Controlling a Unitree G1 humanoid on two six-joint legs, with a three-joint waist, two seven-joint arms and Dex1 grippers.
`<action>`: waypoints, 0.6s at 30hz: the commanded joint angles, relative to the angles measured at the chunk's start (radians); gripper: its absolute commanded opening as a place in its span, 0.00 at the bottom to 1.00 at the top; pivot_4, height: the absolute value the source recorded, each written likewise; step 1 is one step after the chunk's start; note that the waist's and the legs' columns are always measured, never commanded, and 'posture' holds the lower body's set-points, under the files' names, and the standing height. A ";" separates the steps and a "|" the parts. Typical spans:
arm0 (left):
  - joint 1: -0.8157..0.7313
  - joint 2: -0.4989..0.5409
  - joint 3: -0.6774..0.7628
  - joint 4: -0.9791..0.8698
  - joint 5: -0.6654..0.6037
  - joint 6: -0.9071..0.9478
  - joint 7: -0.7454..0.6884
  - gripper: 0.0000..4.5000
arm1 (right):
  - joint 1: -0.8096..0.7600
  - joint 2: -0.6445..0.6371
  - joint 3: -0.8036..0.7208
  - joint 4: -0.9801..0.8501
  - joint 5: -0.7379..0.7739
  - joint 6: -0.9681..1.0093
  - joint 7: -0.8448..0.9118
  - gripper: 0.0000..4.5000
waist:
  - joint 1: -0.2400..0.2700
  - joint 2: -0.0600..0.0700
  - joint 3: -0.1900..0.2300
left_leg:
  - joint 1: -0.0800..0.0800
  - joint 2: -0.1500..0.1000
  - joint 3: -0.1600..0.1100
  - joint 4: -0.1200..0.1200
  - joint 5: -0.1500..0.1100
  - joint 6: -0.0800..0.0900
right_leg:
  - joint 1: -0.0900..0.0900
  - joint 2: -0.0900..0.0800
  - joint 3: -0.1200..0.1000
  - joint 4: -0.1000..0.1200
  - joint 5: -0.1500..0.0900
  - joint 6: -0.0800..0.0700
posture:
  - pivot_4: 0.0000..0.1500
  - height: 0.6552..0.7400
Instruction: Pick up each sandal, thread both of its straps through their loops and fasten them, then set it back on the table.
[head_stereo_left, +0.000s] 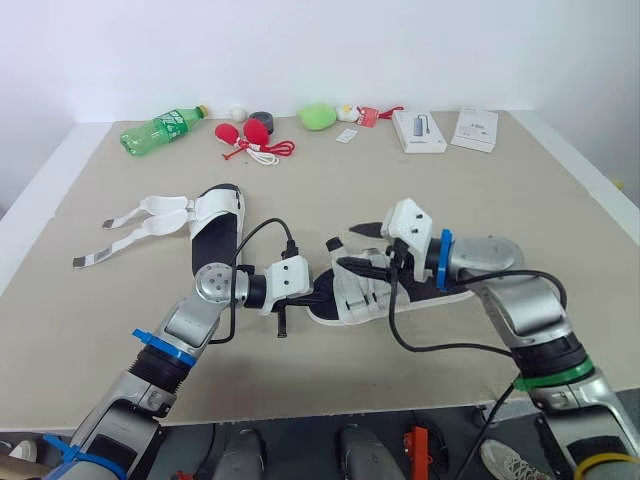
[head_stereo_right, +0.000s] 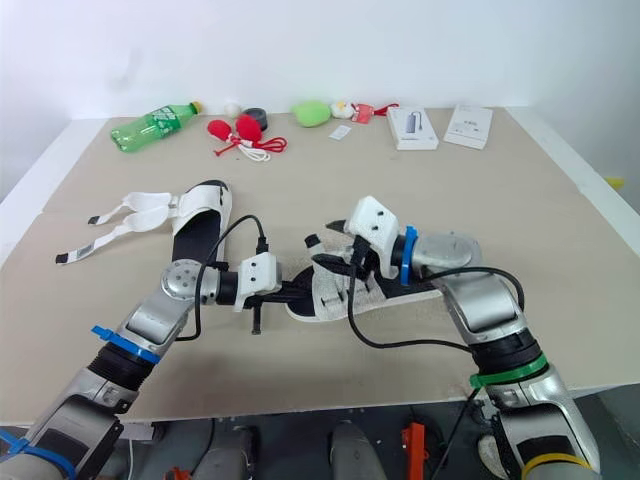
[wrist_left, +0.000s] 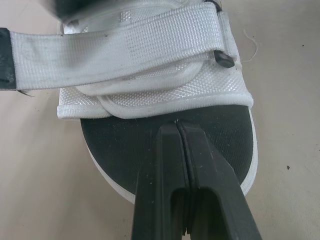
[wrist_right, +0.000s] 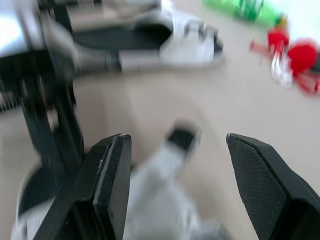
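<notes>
The near sandal has white woven straps, a black footbed and a white sole rim. The far-left sandal is the same white and black. Plain beige table. Far edge: green bottle, red bulbs, white boxes.

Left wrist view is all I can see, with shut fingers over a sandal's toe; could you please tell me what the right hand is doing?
Observer: The right hand is open, a loose strap of that same sandal showing between its spread fingers.
Operator: Thanks. Where is the other one?
Observer: The second sandal lies on the table beyond the left arm, its straps unfastened and trailing to the robot's left.
Operator: Anything else around?
Observer: A green bottle lies at the far edge.
</notes>
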 joint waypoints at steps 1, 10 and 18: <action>0.010 0.006 -0.019 0.023 0.017 0.011 -0.011 0.00 | -0.044 0.017 -0.006 -0.044 0.009 0.011 0.021 0.46 | 0.000 0.000 0.000 | 0.000 0.000 0.000 0.000 0.000 0.000 | 0.000 0.000 0.000 0.000 0.000 0.000 | 1.00 1.00; 0.008 0.002 -0.019 0.025 0.018 0.009 -0.005 0.00 | -0.087 0.009 0.105 0.107 -0.097 0.085 0.090 0.01 | 0.000 0.000 0.000 | 0.000 0.000 0.000 0.000 0.000 0.000 | 0.000 0.000 0.000 0.000 0.000 0.000 | 1.00 1.00; 0.015 0.004 -0.014 0.008 0.007 0.014 -0.010 0.00 | -0.167 0.011 0.171 0.242 -0.231 0.106 0.094 0.01 | 0.000 0.000 0.000 | 0.000 0.000 0.000 0.000 0.000 0.000 | 0.000 0.000 0.000 0.000 0.000 0.000 | 1.00 1.00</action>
